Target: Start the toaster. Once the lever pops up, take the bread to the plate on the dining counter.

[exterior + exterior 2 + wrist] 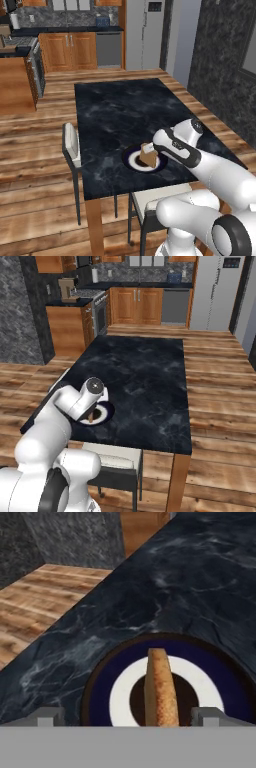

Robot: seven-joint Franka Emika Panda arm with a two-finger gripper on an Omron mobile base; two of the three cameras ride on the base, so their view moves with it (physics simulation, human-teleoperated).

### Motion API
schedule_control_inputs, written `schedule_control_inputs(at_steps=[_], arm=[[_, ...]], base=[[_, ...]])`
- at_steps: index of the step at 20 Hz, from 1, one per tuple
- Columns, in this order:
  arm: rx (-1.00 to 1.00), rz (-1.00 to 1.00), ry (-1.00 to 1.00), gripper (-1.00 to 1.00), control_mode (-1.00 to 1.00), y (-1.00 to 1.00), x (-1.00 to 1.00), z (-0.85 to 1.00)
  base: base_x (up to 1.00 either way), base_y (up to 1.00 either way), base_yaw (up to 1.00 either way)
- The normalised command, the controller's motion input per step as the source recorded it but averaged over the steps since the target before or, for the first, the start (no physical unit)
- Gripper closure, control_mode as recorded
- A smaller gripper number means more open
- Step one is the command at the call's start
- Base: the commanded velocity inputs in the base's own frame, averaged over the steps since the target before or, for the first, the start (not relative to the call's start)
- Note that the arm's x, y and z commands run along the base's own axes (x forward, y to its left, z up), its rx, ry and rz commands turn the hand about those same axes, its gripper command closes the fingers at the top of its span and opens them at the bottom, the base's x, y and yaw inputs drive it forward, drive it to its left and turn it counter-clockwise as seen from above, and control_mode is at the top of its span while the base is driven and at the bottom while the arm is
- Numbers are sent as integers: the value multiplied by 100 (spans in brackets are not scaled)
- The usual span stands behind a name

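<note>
**Bread on edge over the plate, jaws spread**

Standing on edge at the plate's (100,684) centre, low middle of the hand view: the bread (161,689), 1 thin, roughly square slice, golden-brown, grainy on its face, darker along the crust. Seen also just right of centre, a little below the middle in the left base view, and at lower left in the right base view, partly behind the arm. Whether resting on the plate or just above it, hard to tell.

Gripper (127,716) spread wide, 1 tip on each side of the slice, both clear of it; nothing clamped.

Likely light, stiff and brittle, apt to crumble or tip over. Best taken across the 2 flat faces, near the middle, with gentle pressure; the crust edge offers too little surface.

Plate round, smooth, probably glazed: navy rim, white ring, dark centre. Counter (115,110) a flat rectangular slab, black marble with white veins, polished and likely slippery, on brown wooden legs.
</note>
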Motion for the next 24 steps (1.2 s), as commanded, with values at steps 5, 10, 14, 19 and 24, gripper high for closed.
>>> schedule_control_inputs(at_steps=[5, 10, 14, 19, 24], arm=[[0, 0, 0, -100, -100, 8, 0, 8], [0, -1, 0, -100, -100, 0, 0, 26], [0, 0, 0, -100, -100, 0, 0, 25], [0, 0, 0, -100, -100, 0, 0, 25], [0, -4, 0, -100, -100, -4, -15, 36]], base=[[0, 0, 0], [0, 0, 0], [0, 0, 0], [0, 0, 0], [0, 0, 0]])
